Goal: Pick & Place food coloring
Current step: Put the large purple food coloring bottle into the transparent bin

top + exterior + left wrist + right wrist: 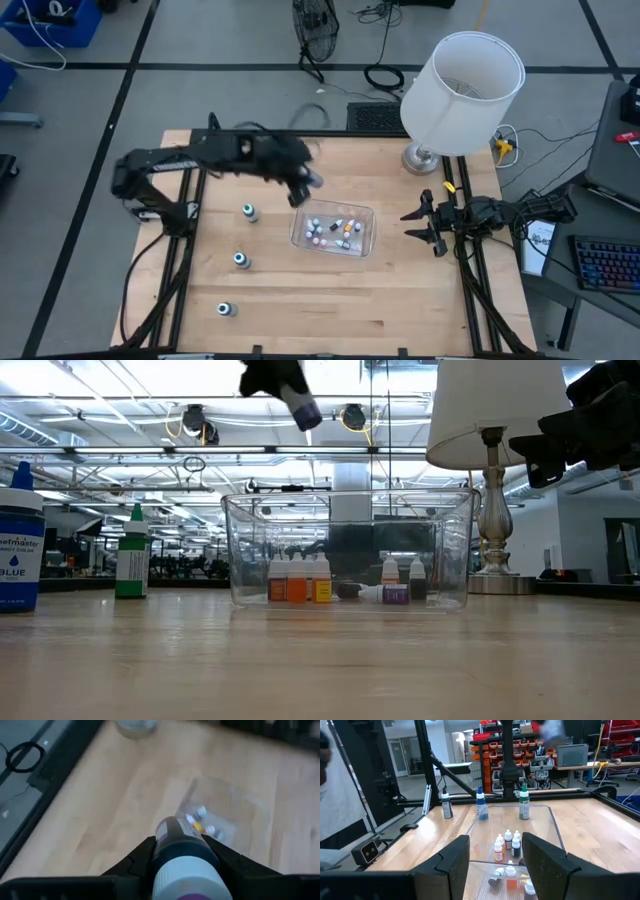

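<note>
i have the left gripper [303,188] up in the air near the clear tub's back-left corner, its fingers [142,854] clamped on the sides of a dark-bodied food coloring bottle [176,843], and the low view shows that bottle [301,405] tilted and high above the tub's left part. the tub already has a cluster of tiny dropper bottles [297,581] standing inside, a few lying down. three more bottles stand on the table left of the tub: one near its left wall [248,211], one nearer me [240,260], one nearest [225,309]. the right gripper [428,224] waits at the right table edge with its fingers apart and nothing between them. handling guess: the bottle looks like small rigid plastic, light, smooth and round, so it could twist or slip in a pinch. i'd say the mid-body across the label is the right hold, not the cap. the grip looks near the cap end, so it could swing. the tub looks thin and light; a bump could shove it.
</note>
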Controlling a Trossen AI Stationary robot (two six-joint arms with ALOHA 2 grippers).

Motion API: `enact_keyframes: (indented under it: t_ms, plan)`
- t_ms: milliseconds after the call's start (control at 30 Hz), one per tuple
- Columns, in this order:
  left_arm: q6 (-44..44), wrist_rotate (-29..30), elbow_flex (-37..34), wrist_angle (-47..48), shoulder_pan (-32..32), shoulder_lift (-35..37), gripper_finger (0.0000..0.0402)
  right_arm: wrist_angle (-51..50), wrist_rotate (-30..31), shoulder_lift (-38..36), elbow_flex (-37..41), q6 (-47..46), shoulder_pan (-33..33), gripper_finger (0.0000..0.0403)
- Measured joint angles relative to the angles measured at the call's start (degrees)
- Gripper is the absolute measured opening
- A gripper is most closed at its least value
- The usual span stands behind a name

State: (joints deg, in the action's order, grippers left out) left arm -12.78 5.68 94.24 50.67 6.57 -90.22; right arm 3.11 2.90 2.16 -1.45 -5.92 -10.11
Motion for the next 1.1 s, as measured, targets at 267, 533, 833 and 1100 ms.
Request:
enact_keyframes:
  t_ms: [267, 533, 833, 1100]
  plan:
    - [2.33, 4.69, 17.13, 11.83, -4.92, -20.3, 0.0137, 0.05, 0.0, 0.37, 0.0, -0.01, 0.0, 0.0169]
    - [2.39, 0.37, 18.62, 12.9, -3.61, -31.5, 0.0137, 0.03, 0.0, 0.4, 0.0, -0.01, 0.0, 0.0169]
    - [1.36, -3.18, 18.49, 12.68, -2.99, -36.07, 0.0137, 0.01, 0.0, 0.39, 0.0, -0.01, 0.01, 0.0169]
    - [0.59, -3.09, 18.15, 12.8, -3.04, -37.05, 0.0137, 0.05, 0.0, 0.39, 0.0, 0.0, 0.0, 0.0169]
